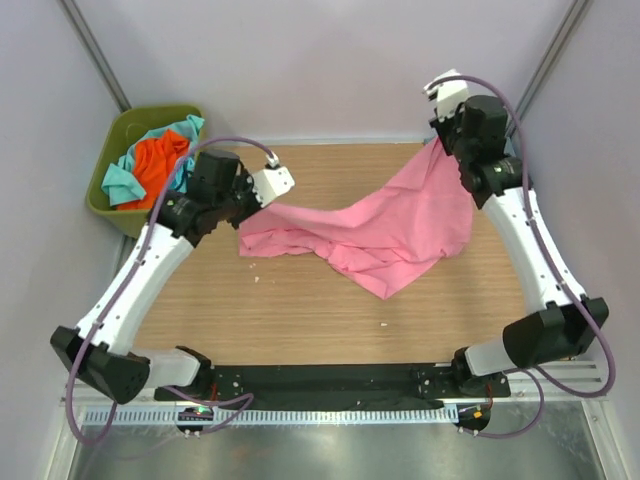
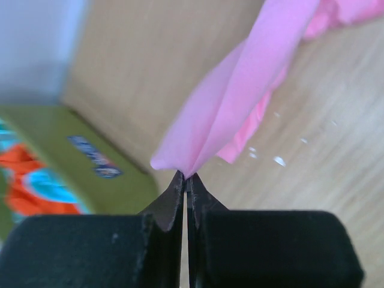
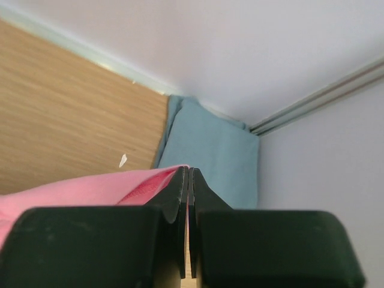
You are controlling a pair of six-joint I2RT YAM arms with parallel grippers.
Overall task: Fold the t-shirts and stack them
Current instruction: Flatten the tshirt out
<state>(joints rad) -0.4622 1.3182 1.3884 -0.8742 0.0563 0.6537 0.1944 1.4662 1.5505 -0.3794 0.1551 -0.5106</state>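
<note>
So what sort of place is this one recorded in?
Probably a lab robot cell, not a home: a wooden table boxed in by plain pale walls, two robot arms bolted at its near edge, and a green bin of shirts at the far left corner.

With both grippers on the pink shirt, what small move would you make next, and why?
The left gripper and right gripper are each shut on an edge of the pink t-shirt, which hangs bunched and creased between them. So I would probably draw them slightly apart to stretch the cloth flat.
</note>
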